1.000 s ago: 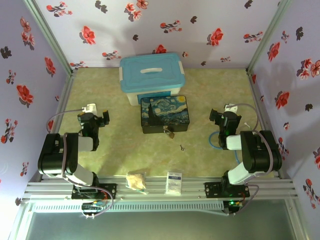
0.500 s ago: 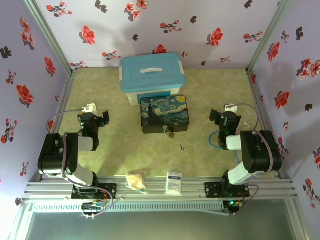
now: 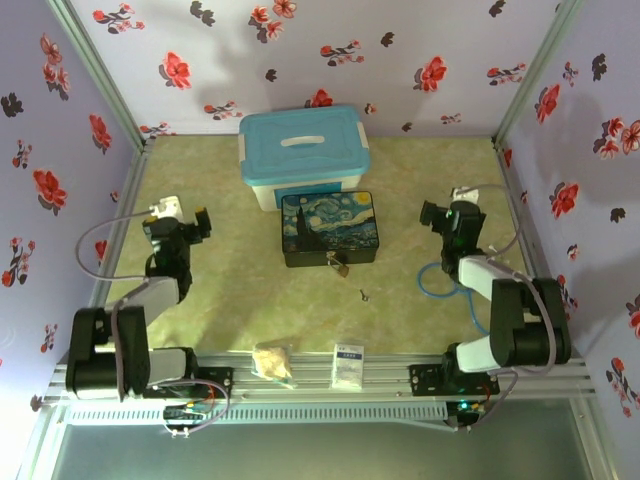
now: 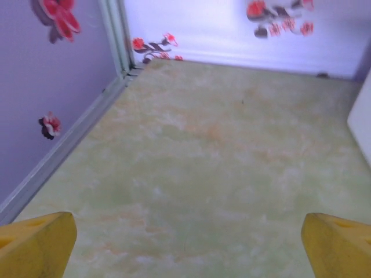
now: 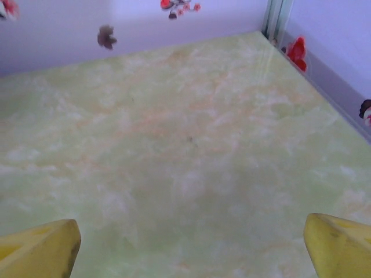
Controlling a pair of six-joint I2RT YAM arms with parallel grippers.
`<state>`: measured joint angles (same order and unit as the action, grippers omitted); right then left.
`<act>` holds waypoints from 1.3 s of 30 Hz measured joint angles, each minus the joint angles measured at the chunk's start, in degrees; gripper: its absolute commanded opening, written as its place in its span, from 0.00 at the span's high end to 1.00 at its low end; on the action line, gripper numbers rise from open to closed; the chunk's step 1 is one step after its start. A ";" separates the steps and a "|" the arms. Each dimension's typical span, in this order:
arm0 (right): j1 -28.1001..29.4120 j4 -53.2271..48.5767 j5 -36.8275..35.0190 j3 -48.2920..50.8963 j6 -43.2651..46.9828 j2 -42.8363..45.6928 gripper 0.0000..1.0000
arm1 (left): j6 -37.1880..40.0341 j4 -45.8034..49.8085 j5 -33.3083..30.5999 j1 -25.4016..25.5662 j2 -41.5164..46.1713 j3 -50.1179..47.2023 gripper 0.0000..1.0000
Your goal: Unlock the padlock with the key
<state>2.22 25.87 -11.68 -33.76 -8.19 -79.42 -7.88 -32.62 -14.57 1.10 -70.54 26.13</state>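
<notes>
Brass padlock [image 3: 342, 267] hangs on the painted tin's [image 3: 328, 228] front; the key [image 3: 365, 295] lies near it on the desk [image 3: 250, 295]. The left claw [image 4: 185, 246] and right claw [image 5: 191, 249] are spread wide.

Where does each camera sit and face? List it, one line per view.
Top external: above and behind the bases, looking down on the table, painted tin, padlock and key; left gripper and right gripper show.
Left wrist: on the left gripper, facing the far-left corner; its yellow fingertips show.
Right wrist: on the right gripper, facing the far-right corner; its yellow fingertips show.
Shared: both wrist views see the green table.
</notes>
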 measured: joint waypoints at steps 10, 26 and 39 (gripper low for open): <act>0.04 -20.57 16.87 -3.69 -11.13 15.17 0.01 | -22.01 5.90 6.78 -0.33 12.57 -1.99 0.00; 27.45 -43.10 15.50 2.84 -19.39 25.09 0.25 | -38.25 23.93 15.52 29.18 11.76 3.41 0.00; 41.13 -35.87 10.38 11.37 -26.32 19.21 0.55 | -42.18 24.30 14.49 43.08 -3.69 11.72 0.00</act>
<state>43.35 -10.00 -1.30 -22.39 -34.50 -60.20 -50.06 -8.32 -0.08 44.18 -74.24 37.85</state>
